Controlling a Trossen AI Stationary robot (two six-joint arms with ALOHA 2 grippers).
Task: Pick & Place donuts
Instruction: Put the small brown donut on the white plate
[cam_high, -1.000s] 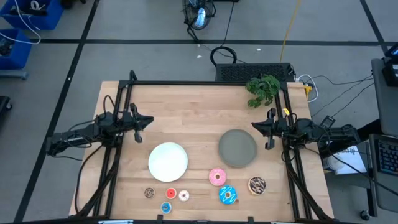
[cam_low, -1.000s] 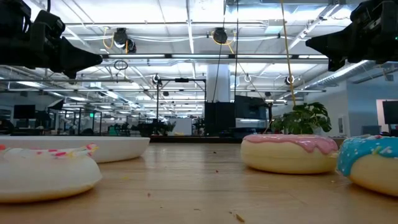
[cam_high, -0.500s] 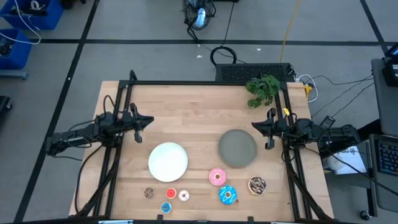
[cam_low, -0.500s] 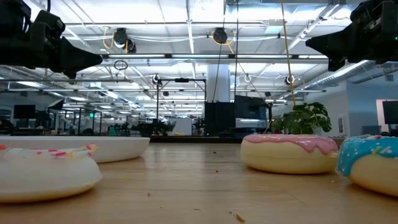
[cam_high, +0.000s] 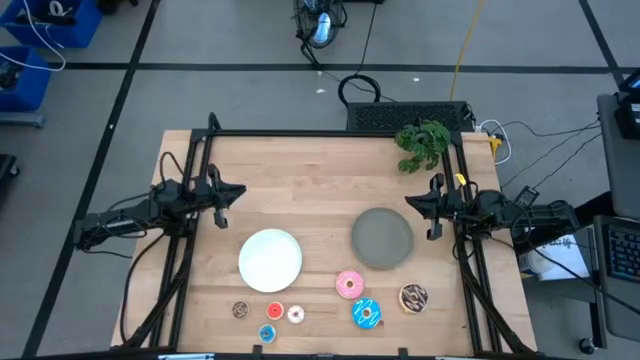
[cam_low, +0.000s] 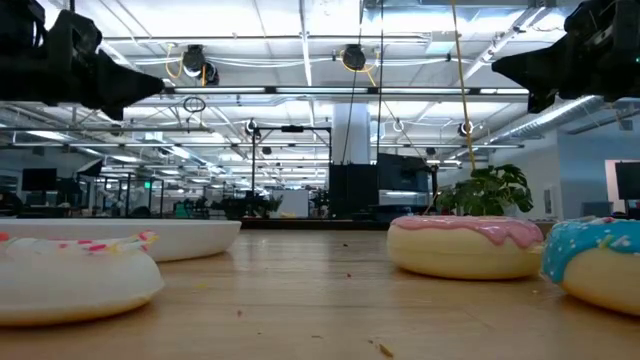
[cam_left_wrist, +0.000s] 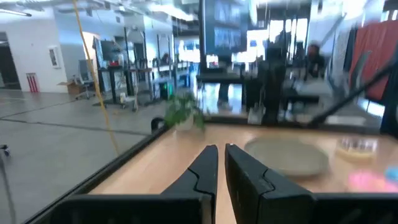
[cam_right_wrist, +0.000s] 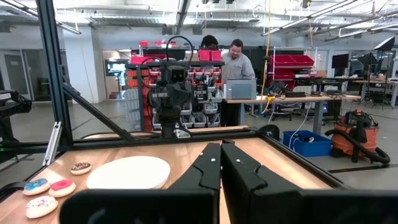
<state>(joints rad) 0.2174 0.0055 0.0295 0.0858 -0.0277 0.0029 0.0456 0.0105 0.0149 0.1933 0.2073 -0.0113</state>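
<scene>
Both end effectors, left (cam_high: 240, 192) and right (cam_high: 410, 201), hung closed and empty above the bench (cam_high: 310, 170), donuts (cam_high: 349, 285) untouched.

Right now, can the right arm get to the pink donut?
Probably yes. The pink donut lies in the open on the table, nothing over it, and the right fingers hang nearby above the grey plate.

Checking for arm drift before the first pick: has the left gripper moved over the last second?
Yes, slightly. In the low view the left gripper has shifted a little upward against the ceiling lights. From above, it sits beside the round white plate, which is unmoved.
</scene>
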